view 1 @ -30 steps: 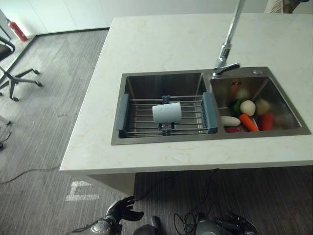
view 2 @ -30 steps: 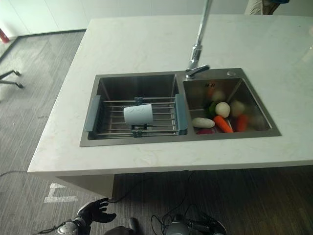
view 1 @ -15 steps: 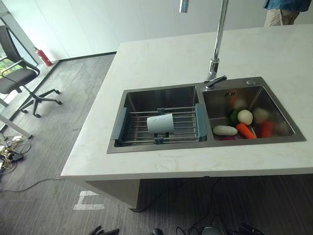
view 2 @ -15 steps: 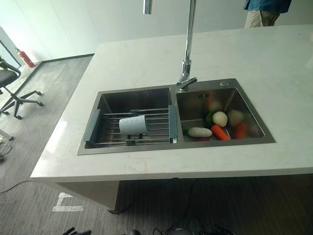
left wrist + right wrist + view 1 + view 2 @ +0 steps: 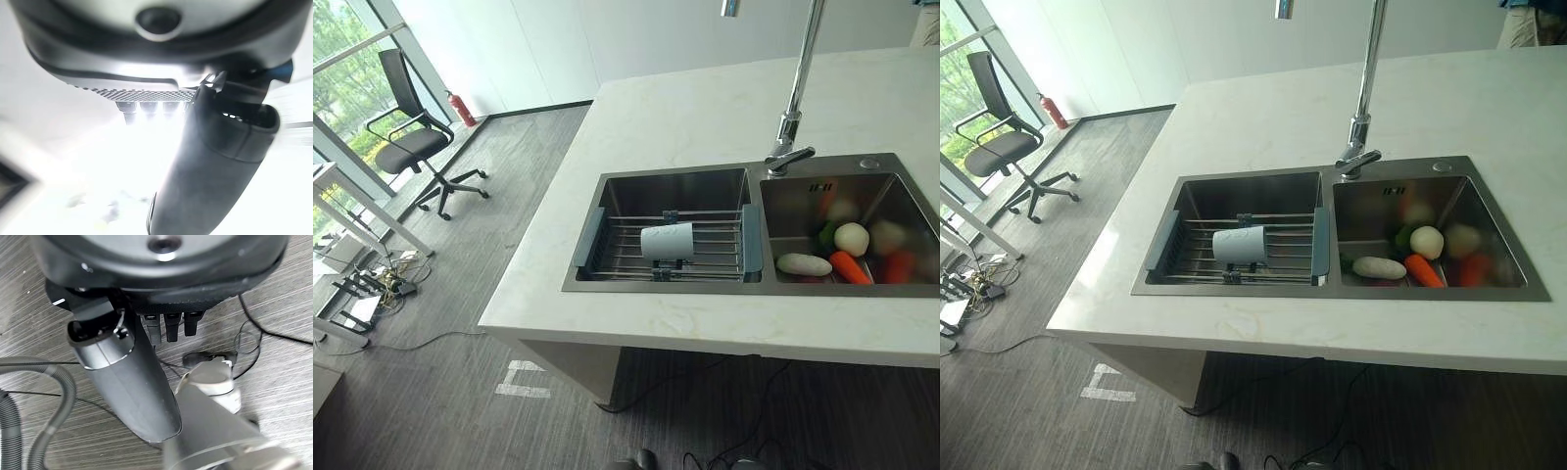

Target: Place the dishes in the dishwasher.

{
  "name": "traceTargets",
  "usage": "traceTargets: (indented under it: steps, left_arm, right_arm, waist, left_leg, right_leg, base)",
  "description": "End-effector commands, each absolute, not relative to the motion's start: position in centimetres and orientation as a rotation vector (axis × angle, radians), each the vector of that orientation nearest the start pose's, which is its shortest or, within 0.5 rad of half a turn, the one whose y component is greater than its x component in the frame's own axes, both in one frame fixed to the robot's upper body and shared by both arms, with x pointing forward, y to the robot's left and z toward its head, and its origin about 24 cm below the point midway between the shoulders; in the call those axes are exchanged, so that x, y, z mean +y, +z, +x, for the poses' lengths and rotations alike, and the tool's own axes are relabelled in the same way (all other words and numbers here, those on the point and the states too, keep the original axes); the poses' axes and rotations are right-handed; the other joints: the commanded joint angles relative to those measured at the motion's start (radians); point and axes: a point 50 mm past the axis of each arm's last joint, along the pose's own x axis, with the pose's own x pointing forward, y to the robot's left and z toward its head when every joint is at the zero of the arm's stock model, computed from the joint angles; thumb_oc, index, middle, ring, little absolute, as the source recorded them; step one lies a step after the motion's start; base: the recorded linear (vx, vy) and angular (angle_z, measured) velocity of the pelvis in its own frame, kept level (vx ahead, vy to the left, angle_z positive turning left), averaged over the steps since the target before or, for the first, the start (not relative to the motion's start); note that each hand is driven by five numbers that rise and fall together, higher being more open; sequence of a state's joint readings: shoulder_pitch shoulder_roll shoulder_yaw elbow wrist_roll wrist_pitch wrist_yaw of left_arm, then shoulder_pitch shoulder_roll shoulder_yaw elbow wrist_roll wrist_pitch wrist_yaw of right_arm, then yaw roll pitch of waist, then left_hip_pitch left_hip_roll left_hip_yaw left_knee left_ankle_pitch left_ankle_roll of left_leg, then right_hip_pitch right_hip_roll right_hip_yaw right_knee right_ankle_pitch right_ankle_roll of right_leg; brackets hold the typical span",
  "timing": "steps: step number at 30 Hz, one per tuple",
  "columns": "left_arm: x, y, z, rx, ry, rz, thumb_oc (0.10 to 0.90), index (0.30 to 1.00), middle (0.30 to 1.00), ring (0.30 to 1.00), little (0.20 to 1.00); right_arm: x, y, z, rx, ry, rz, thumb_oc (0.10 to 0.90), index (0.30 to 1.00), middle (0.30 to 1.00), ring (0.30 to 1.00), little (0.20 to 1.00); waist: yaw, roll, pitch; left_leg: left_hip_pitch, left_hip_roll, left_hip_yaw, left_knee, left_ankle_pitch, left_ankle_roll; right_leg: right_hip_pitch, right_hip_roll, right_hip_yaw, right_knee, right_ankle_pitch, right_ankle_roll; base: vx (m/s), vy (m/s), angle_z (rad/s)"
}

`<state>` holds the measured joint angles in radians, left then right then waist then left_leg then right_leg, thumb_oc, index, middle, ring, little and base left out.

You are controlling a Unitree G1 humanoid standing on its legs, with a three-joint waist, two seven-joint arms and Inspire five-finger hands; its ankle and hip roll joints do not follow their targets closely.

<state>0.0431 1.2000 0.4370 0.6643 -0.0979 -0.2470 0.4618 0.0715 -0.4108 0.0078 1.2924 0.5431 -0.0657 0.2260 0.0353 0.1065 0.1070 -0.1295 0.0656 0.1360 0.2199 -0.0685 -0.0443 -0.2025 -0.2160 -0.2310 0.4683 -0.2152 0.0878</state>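
Pale stone kitchen island with a double sink, seen from the near side; office floor and window to the left.

From left: an office chair (image 5: 416, 137) by the window, then the counter (image 5: 705, 108), its left sink basin (image 5: 671, 191) bridged by a wire drying rack (image 5: 705, 257). A pale cup (image 5: 667, 241) lies on its side on the rack, long axis running left-right. The faucet (image 5: 793, 117) stands between the basins; vegetables (image 5: 847, 255) fill the right one. The left hand (image 5: 220, 161) and right hand (image 5: 122, 382) appear in their wrist views, fingers loosely extended, empty, the right one over the floor. The cup is up ahead of both, well apart; which is nearer cannot be told.
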Motion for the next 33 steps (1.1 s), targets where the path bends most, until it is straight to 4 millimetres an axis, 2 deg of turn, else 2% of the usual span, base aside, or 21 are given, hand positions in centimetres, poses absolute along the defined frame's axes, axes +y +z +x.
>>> traceTargets:
  steps: [1,3,5,7,9,10,13,15,19,26,33]
  left_arm:
    - [41.0,30.7,21.2,-0.653,0.73,1.194,0.8,0.9,0.9,0.9,0.9]
    - [38.4,31.6,22.7,-0.715,0.566,1.116,0.8,0.9,0.9,0.9,0.9]
    - [36.4,31.8,24.1,-0.714,0.429,1.032,0.8,0.9,0.9,0.9,0.9]
    - [34.0,31.5,25.7,-0.689,0.288,0.975,0.8,0.9,0.9,0.9,0.9]
    - [32.1,30.8,27.6,-0.615,0.186,0.995,0.8,0.9,0.9,0.9,0.9]
    - [31.8,30.6,28.1,-0.584,0.16,0.993,0.8,0.9,0.9,0.9,0.9]
    - [31.1,29.8,29.9,-0.469,0.088,1.004,0.8,0.9,0.9,0.9,0.9]
    - [31.1,29.6,30.4,-0.435,0.076,1.002,0.8,0.9,0.9,0.9,0.9]
    - [31.8,28.6,31.4,-0.34,0.066,0.966,0.8,0.9,0.9,0.9,0.9]
    - [33.1,26.9,32.1,-0.173,0.003,0.945,0.8,0.9,0.9,0.9,0.9]
    - [32.5,25.5,32.5,-0.122,-0.076,0.916,0.8,0.9,0.9,0.9,0.9]
  right_arm:
    - [-29.7,-14.4,6.9,1.082,-0.421,0.263,0.8,0.9,0.9,0.9,0.9]
    - [-29.8,-14.4,6.5,1.093,-0.428,0.269,0.8,0.9,0.9,0.9,0.9]
    - [-30.0,-14.4,6.1,1.102,-0.438,0.278,0.8,0.9,0.9,0.9,0.9]
    - [-30.0,-14.5,5.6,1.117,-0.452,0.291,0.8,0.9,0.9,0.9,0.9]
    - [-30.3,-14.5,4.9,1.132,-0.474,0.312,0.8,0.9,0.9,0.9,0.9]
    - [-30.3,-14.5,4.6,1.136,-0.486,0.32,0.8,0.9,0.9,0.9,0.9]
    - [-30.4,-14.6,3.8,1.139,-0.528,0.358,0.8,0.9,0.9,0.9,0.9]
    - [-30.4,-14.6,3.5,1.142,-0.533,0.362,0.8,0.9,0.9,0.9,0.9]
    - [-30.5,-14.6,2.5,1.152,-0.553,0.362,0.8,0.9,0.9,0.9,0.9]
    - [-31.1,-14.3,1.6,1.141,-0.557,0.352,0.8,0.9,0.9,0.9,0.9]
    - [-31.3,-14.1,2.0,1.111,-0.537,0.339,0.8,0.9,0.9,0.9,0.9]
  waist:
    - [-0.061,-0.005,-0.013]
    - [-0.074,-0.007,-0.019]
    - [-0.083,-0.01,-0.023]
    - [-0.098,-0.013,-0.027]
    - [-0.121,-0.015,-0.03]
    - [-0.131,-0.015,-0.031]
    - [-0.162,-0.012,-0.029]
    - [-0.173,-0.011,-0.028]
    - [-0.201,-0.005,-0.021]
    - [-0.236,0.013,-0.006]
    - [-0.251,0.033,0.005]
  left_leg:
    - [0.002,-0.002,-0.056,0.08,-0.19,0.001]
    - [0.007,0.002,-0.046,0.08,-0.195,0.0]
    - [0.012,0.006,-0.034,0.08,-0.2,0.0]
    - [0.018,0.011,-0.019,0.08,-0.203,-0.001]
    - [0.025,0.016,0.0,0.08,-0.206,0.0]
    - [0.027,0.016,0.006,0.08,-0.206,0.001]
    - [0.032,0.017,0.026,0.08,-0.208,0.004]
    - [0.033,0.017,0.034,0.08,-0.209,0.005]
    - [0.034,0.014,0.055,0.08,-0.212,0.008]
    - [0.035,0.005,0.083,0.08,-0.215,0.013]
    - [0.031,-0.007,0.092,0.08,-0.212,0.016]
  right_leg:
    - [0.103,0.039,0.07,-0.168,-0.012,0.062]
    - [0.102,0.041,0.078,-0.168,-0.011,0.066]
    - [0.101,0.041,0.083,-0.168,-0.01,0.07]
    - [0.098,0.041,0.092,-0.168,-0.006,0.076]
    - [0.089,0.044,0.114,-0.168,0.002,0.082]
    - [0.086,0.045,0.122,-0.168,0.005,0.084]
    - [0.071,0.053,0.159,-0.168,0.019,0.09]
    - [0.065,0.055,0.171,-0.168,0.022,0.092]
    - [0.048,0.058,0.199,-0.168,0.035,0.099]
    - [0.023,0.053,0.235,-0.168,0.053,0.112]
    - [0.01,0.046,0.252,-0.168,0.061,0.118]
  base:
    - [0.06,-0.097,-0.02]
    - [0.05,-0.077,-0.15]
    - [0.04,-0.056,-0.31]
    - [0.05,-0.066,-0.35]
    - [0.05,-0.065,-0.56]
    - [0.04,-0.046,-0.57]
    - [0.02,-0.034,-0.28]
    - [0.01,-0.016,-0.08]
    - [0.0,0.001,-0.21]
    - [0.0,0.02,-0.2]
    - [0.01,0.025,-0.07]
